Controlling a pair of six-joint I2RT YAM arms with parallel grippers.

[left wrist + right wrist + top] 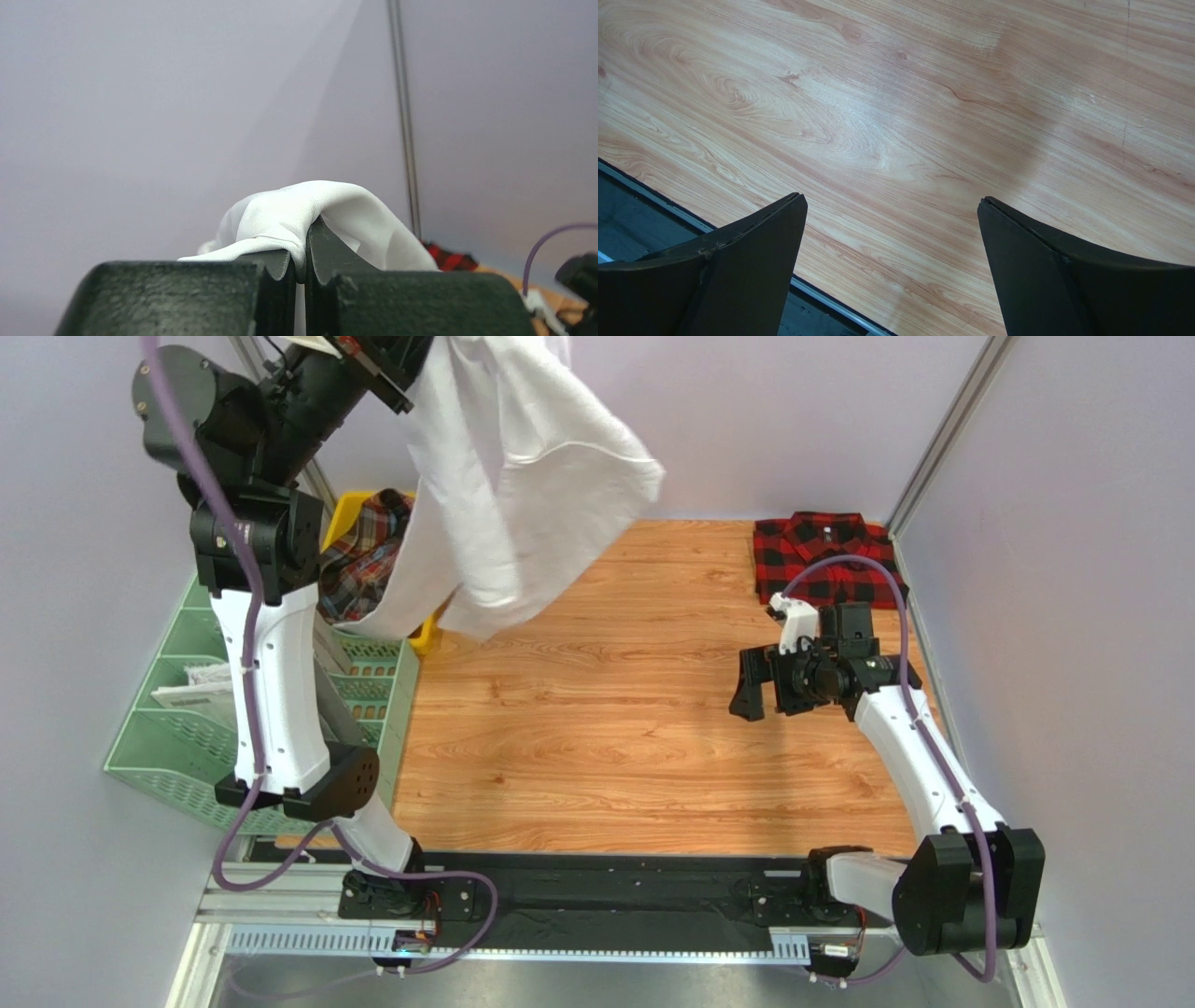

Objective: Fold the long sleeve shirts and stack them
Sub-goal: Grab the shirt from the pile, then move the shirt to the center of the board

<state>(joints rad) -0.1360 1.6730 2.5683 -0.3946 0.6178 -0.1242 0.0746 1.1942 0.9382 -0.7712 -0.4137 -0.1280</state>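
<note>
The left end effector [300, 267] pinched the white shirt [522, 469] aloft; the right end effector [892, 238] hung open. It needed laying slowly on the tabletop [603, 756], spread flat.

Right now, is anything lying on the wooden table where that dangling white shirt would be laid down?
Nothing visible does. The left gripper holds the white shirt above the far left of the table; the wood there is bare. The red-and-black checked shirt lies at the far right corner, and the open right gripper hovers near it.
</note>
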